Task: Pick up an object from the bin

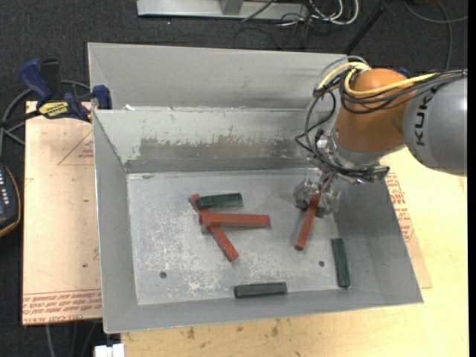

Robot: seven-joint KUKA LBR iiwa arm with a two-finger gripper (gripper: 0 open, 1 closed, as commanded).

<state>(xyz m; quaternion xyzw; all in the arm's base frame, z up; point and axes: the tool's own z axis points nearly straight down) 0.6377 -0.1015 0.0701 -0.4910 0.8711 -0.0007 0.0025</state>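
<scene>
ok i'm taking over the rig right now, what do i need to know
The tool is down in the right half of the bin, its fingers closed round the upper end of a red-brown bar that slants down-left from it.
Elsewhere: a cluster of bars, red-brown and dark green, lies left of centre. The front green bar lies by the near wall, the right green bar by the right wall.
Done: the grasp looks made.
Left: lift the bar clear of the bin. I cannot tell whether its lower end is off the floor.

place=robot lab | KUKA arm (439, 125) | metal bin (223, 76) | floor cables (327, 4)
</scene>
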